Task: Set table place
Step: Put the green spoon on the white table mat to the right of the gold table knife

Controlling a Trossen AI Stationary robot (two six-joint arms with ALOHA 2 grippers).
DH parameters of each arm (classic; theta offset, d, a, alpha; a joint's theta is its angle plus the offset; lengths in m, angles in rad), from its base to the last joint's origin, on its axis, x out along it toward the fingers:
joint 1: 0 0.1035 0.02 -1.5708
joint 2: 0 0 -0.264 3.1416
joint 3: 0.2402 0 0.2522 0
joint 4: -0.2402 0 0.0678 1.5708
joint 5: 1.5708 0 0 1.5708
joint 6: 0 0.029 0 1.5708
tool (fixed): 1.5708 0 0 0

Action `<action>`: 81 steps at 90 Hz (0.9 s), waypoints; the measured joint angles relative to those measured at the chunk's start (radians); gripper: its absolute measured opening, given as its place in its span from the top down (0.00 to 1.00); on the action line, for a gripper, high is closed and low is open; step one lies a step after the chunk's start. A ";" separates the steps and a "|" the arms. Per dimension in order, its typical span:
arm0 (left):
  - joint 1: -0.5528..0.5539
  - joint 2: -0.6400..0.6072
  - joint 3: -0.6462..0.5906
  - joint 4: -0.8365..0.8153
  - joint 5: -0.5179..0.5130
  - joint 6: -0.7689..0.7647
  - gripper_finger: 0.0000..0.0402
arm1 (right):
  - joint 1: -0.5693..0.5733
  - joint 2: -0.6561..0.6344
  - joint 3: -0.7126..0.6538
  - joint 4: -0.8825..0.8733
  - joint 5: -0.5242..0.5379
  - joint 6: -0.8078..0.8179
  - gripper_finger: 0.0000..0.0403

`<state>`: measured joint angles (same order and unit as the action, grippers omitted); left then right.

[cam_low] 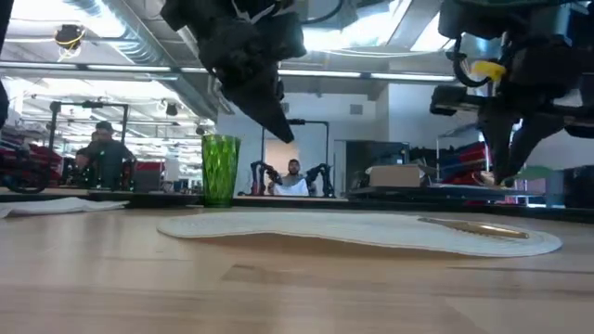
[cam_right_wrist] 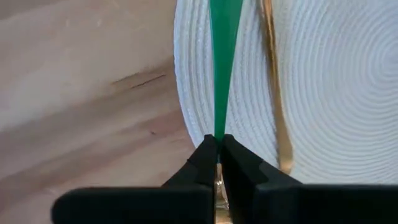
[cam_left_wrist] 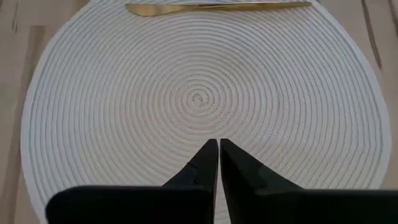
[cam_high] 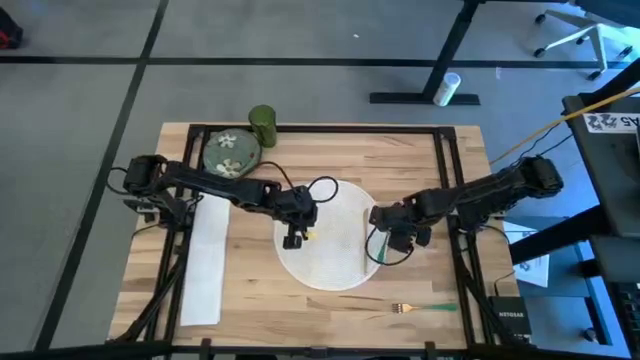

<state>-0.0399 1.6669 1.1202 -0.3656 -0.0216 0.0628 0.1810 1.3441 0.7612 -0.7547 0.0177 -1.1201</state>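
The right gripper, clamped on a green-handled utensil, holds it over the right edge of the placemat at the table's centre, apparently to lay it there, while the left gripper hovers closed and empty above the mat.

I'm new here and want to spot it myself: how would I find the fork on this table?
Start at the round white placemat in the middle of the table. Look toward the near edge, to its right: the fork lies alone on bare wood. Its gold tines and green handle set it apart; no gripper touches it.
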 joint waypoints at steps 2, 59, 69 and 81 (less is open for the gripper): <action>0.000 0.000 0.000 0.000 0.000 0.002 1.00 | 0.000 0.000 0.000 0.000 0.000 -0.013 1.00; 0.000 0.000 0.000 0.001 0.000 0.005 1.00 | 0.001 0.148 0.000 0.117 -0.010 -0.123 1.00; 0.000 0.000 0.000 0.001 0.000 0.005 1.00 | 0.001 0.154 0.000 0.132 -0.010 -0.141 1.00; 0.000 0.000 0.000 0.001 0.000 0.005 1.00 | 0.001 0.154 0.000 0.133 -0.010 -0.145 1.00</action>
<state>-0.0399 1.6669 1.1202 -0.3645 -0.0216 0.0677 0.1818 1.4986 0.7612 -0.6220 0.0078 -1.2652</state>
